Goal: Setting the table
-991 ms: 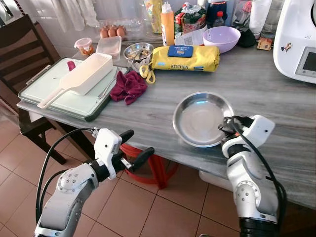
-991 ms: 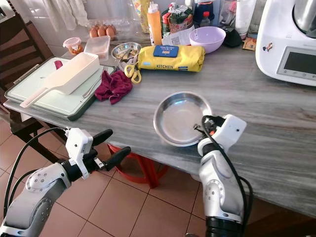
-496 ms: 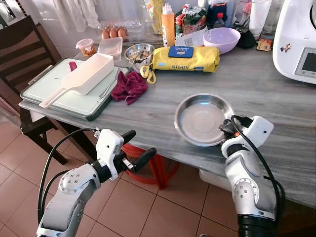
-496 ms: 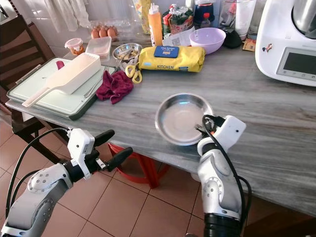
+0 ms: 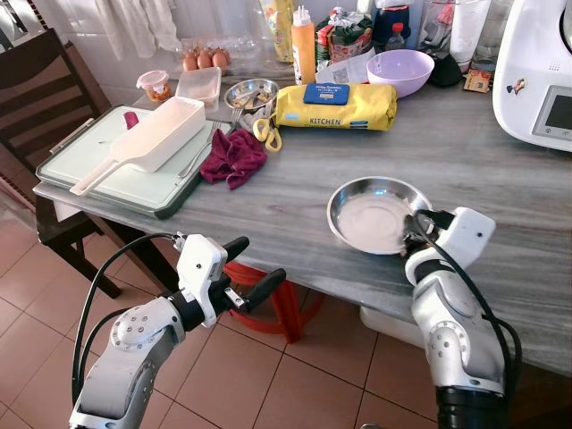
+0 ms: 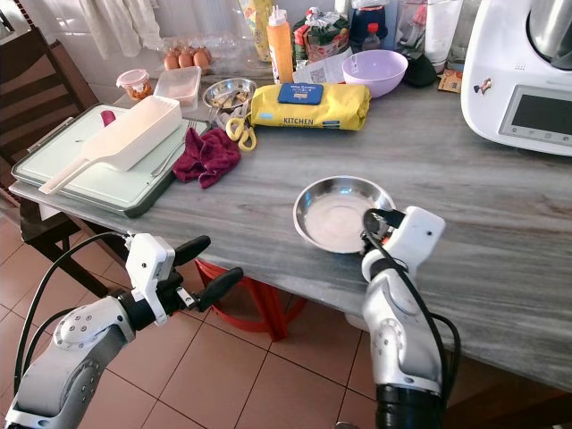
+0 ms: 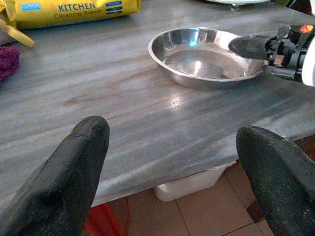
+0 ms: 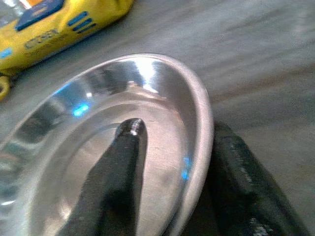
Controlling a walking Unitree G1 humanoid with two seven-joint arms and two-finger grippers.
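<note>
Cams: head stereo looks down on worktop (image 5: 268,201).
Both wrist views share the steel bowl (image 7: 209,56); right wrist close-up.

The steel plate (image 5: 375,213) is a shallow, round, shiny dish with a raised rim, and it holds nothing. It sits near the front edge of the grey table (image 5: 500,170). The right end effector (image 5: 417,225) pinches its near right rim, one finger (image 8: 123,162) inside the dish and the other under the rim.
</note>
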